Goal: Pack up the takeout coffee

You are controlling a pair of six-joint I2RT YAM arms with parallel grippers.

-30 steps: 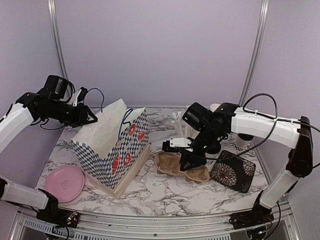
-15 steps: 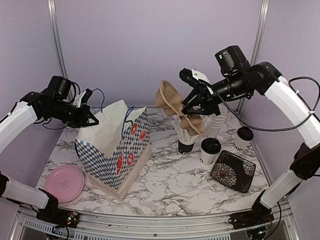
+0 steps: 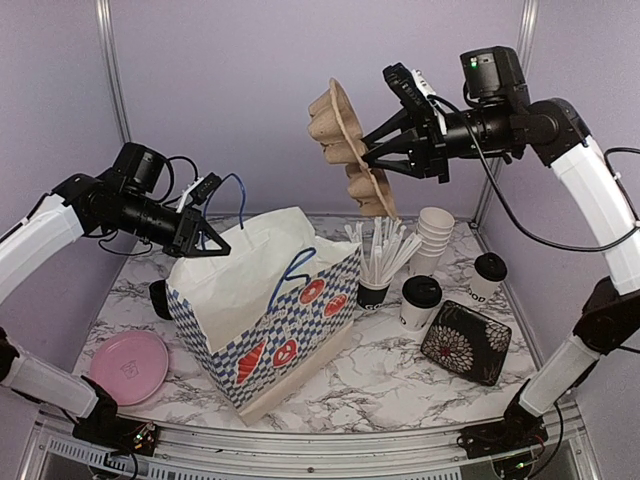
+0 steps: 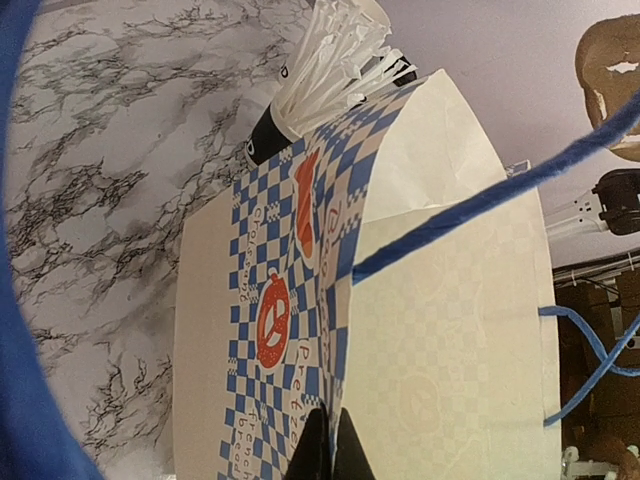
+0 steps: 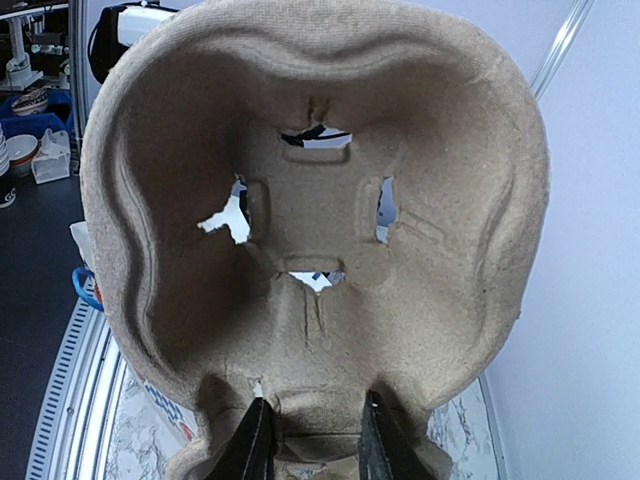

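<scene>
Right gripper (image 3: 372, 155) jaws clamp the pulp cup carrier (image 3: 345, 130) high; left gripper (image 3: 213, 247) jaws pinch the checkered paper bag (image 3: 290, 330). Straw cup (image 3: 373, 292) and lidded coffee cups (image 3: 420, 300) stand beside it.

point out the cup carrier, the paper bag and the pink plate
cup carrier (image 3: 345, 135), top external view, on its upper moulded pocket
paper bag (image 3: 285, 345), top external view, on its checkered front face
pink plate (image 3: 128, 366), top external view, on its centre
</scene>
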